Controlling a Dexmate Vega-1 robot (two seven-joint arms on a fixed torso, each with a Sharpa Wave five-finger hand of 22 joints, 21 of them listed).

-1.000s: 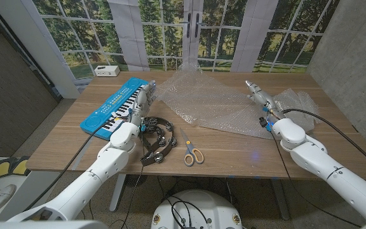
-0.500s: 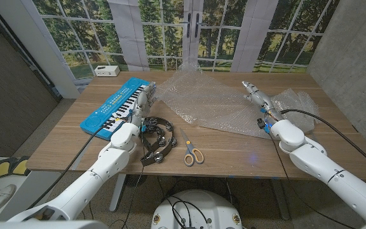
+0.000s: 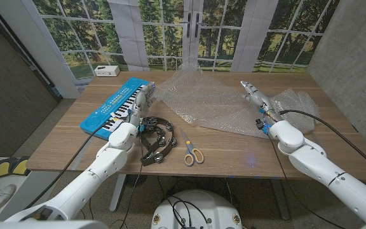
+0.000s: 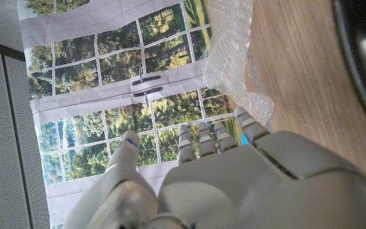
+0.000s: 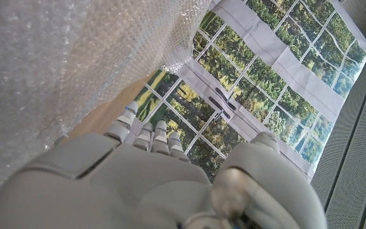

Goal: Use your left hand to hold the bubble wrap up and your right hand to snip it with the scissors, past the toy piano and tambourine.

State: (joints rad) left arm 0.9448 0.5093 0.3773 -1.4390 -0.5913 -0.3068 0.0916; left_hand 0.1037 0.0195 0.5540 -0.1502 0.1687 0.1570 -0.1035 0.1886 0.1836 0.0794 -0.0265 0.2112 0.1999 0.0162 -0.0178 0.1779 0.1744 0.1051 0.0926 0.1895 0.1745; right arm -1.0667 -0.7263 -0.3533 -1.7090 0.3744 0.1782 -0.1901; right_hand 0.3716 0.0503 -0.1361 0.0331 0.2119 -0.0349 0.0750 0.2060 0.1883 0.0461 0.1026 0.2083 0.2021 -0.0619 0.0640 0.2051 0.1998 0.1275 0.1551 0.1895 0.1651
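Note:
A clear bubble wrap sheet (image 3: 211, 102) lies crumpled across the back middle of the table. Orange-handled scissors (image 3: 192, 153) lie near the front edge, apart from both hands. A blue toy piano (image 3: 115, 105) sits at the left, with a black tambourine (image 3: 156, 137) just in front of it. My left hand (image 3: 142, 100) stands over the piano's right end with fingers straight, holding nothing, close to the bubble wrap's (image 4: 234, 60) left edge. My right hand (image 3: 255, 100) hovers open over the bubble wrap's (image 5: 49, 63) right part, fingers straight.
A small white box (image 3: 107, 70) stands at the table's back left corner. Bare wood of the table (image 3: 246, 152) shows to the right of the scissors. A window-scene backdrop hangs behind the table.
My right hand has drifted a little to the left over the bubble wrap. The left hand, scissors, piano and tambourine have not moved.

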